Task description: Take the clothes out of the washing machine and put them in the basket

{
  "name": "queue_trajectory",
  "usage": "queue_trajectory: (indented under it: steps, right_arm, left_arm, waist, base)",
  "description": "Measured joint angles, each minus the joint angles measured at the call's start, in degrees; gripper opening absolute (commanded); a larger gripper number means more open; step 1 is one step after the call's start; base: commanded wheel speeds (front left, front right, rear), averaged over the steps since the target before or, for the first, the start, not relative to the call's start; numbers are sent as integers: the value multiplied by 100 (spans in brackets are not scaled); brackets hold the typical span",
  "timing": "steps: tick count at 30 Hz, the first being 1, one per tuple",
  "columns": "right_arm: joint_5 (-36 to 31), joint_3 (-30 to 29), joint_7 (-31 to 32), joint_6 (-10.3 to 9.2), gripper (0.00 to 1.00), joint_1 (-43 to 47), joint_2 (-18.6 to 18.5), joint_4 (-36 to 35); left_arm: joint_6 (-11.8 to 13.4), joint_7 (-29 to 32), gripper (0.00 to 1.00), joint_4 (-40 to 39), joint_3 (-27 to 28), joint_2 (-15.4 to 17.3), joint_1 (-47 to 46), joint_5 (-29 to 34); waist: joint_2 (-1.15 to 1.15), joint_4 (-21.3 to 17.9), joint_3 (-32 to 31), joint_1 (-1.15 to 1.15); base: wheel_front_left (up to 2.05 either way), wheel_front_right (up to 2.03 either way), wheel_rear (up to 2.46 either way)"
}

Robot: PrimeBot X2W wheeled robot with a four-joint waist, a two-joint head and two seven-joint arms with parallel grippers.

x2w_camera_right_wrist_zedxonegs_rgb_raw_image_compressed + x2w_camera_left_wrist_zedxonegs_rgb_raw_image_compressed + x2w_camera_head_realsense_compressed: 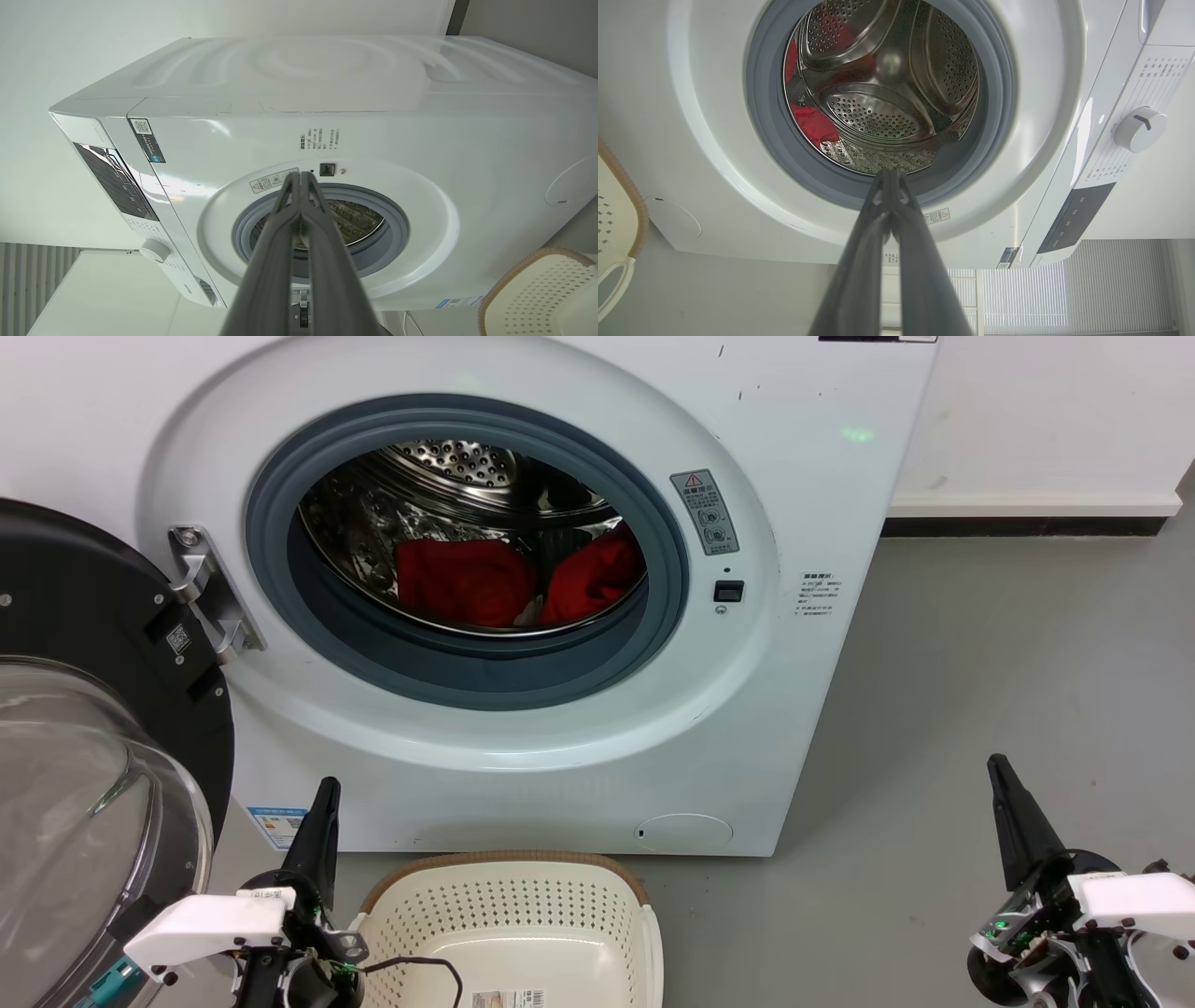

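Both grippers sit low in front of the washer [803, 476], each with its fingers pressed together and nothing between them. The left gripper [327, 791] is under the lower left of the washer's opening, and the right gripper [997, 765] is out past the washer's right side. The clothes [462, 581] lie on the floor of the drum [457, 462], behind the grey ring [467, 672], as two crumpled red heaps side by side. Together they run left to right across the opening, with no clear long axis to either heap. From both grippers they lie up and forward, through the opening. The left gripper looks the nearer: its wrist view looks straight into the drum, with a red fold [812, 123] beyond the fingertips [889, 173]. The right gripper [301, 175] would have to come in sideways across the washer's front. The open door [84, 607] stands off the washer's left side, near the left arm, so I judge there is little room to swing that way. The basket [504, 861] waits empty at the washer's foot, under the opening.
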Motion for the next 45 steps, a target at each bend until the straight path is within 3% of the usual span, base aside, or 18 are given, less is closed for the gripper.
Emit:
queue_trajectory:
  steps: [27, 28, 45]
  right_arm:
    - [-1, 1, 1, 0, 0, 0, 0, 0]
    - [0, 1, 0, 1, 100, 9, 0, 13]
    - [-336, 63, -342, -1, 100, 374, 30, 125]
  left_arm:
    - [0, 0, 0, 0, 0, 0, 0, 0]
    - [0, -1, 100, 18, -4, -1, 7, 1]
    - [8, -333, 100, 85, -44, -27, 353, 235]
  waist:
    - [0, 0, 0, 0]
    - [0, 0, 0, 0]
    - [0, -8, -5, 0]
  base:
    - [0, 0, 0]
    - [0, 0, 0]
    - [0, 0, 0]
